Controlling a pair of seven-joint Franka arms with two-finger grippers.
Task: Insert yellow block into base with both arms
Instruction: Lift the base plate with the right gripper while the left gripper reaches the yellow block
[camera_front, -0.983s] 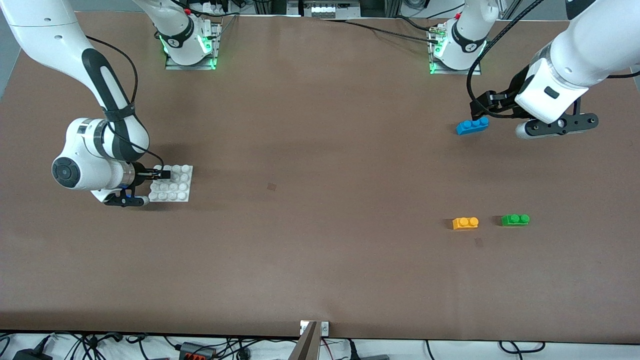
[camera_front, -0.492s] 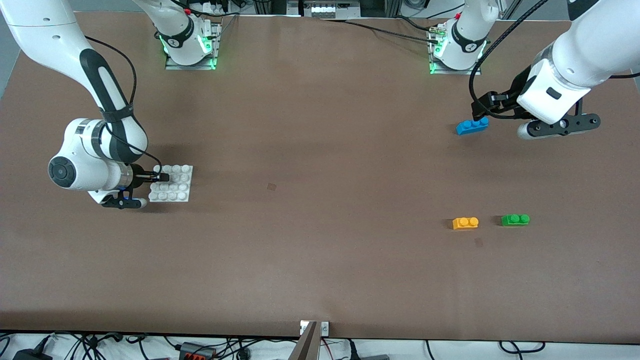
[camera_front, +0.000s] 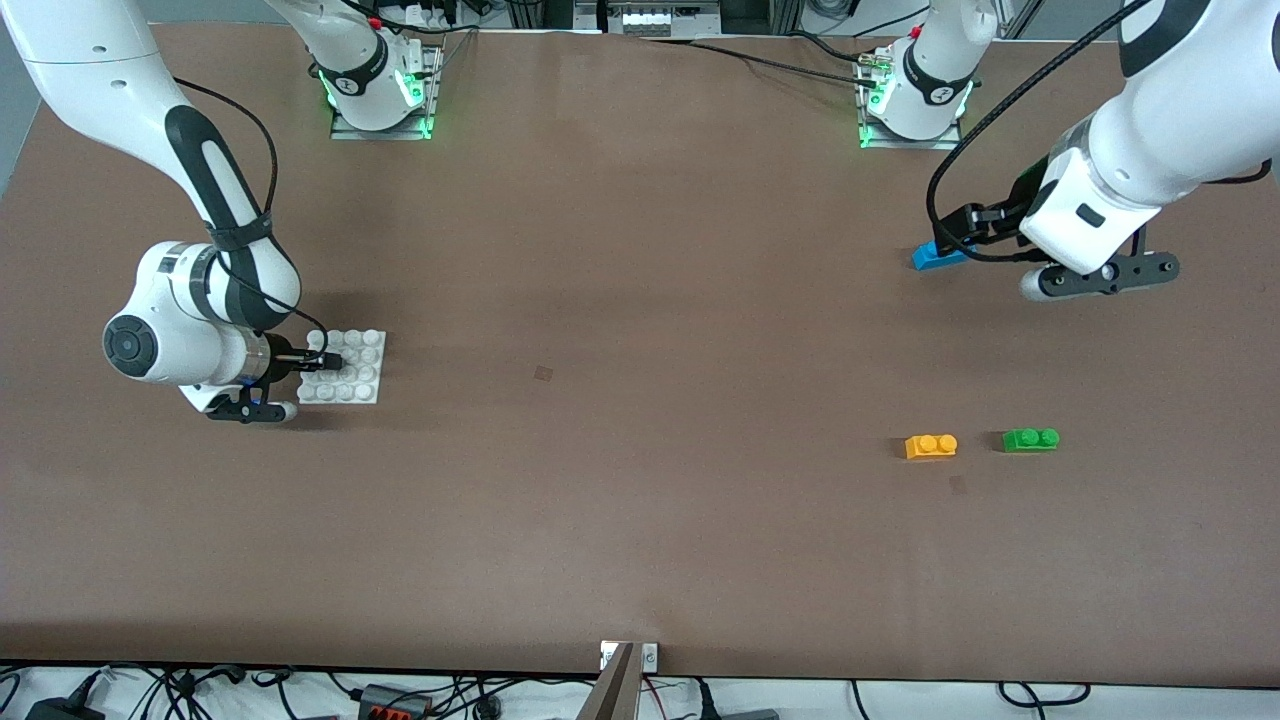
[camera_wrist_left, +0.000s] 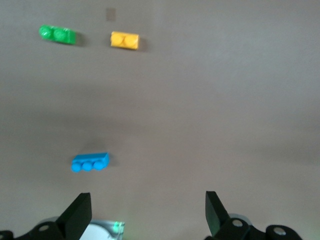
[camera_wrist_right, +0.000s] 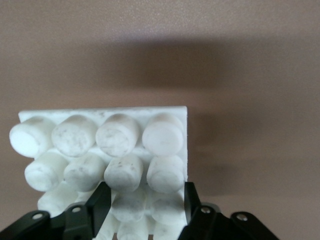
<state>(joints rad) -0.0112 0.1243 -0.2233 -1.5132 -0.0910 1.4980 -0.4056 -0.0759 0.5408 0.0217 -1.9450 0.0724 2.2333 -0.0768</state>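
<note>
Yellow block (camera_front: 931, 446), light rigid plastic near table's left-arm end, best pinched across flat sides; left gripper (camera_wrist_left: 148, 212) wide, empty; right gripper (camera_wrist_right: 142, 202) clamped on base (camera_front: 345, 367).

Two glossy white arms (camera_front: 150, 110) here, dark grey joint bands, black cables looping along them, black two-finger tools (camera_front: 325, 357), green lights glowing at both bases (camera_front: 380, 100)
</note>
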